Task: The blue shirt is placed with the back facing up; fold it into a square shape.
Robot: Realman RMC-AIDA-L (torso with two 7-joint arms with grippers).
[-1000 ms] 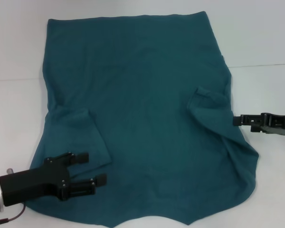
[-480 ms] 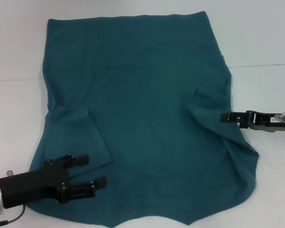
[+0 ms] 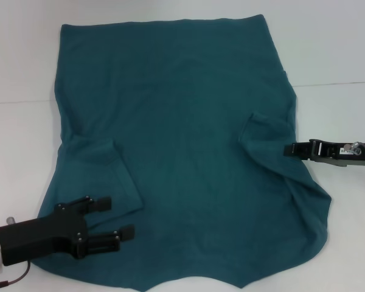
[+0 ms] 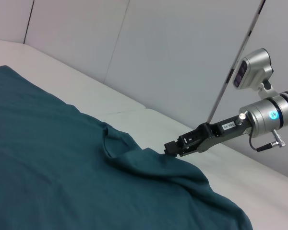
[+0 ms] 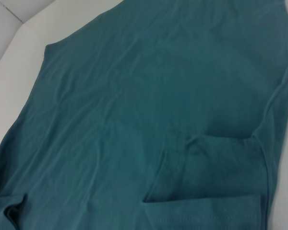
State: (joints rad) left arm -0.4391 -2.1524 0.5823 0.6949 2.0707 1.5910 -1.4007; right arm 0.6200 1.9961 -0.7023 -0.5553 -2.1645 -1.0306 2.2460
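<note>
Movement is small: the right gripper (image 3: 287, 149) has slid inward to the shirt (image 3: 182, 121) edge, jaw state unclear. The left gripper (image 3: 123, 217) hovers open and empty over the near sleeve, so folding likely starts soon.

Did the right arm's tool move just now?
Yes. The right tool slid inward toward the blue shirt, and its tip now meets the shirt's right edge beside the folded sleeve, which stayed put.

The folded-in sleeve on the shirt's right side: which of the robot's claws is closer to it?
The right gripper. Its tip is at the shirt's right edge, just beside that sleeve. The left gripper is open over the shirt's opposite, near-left corner.
</note>
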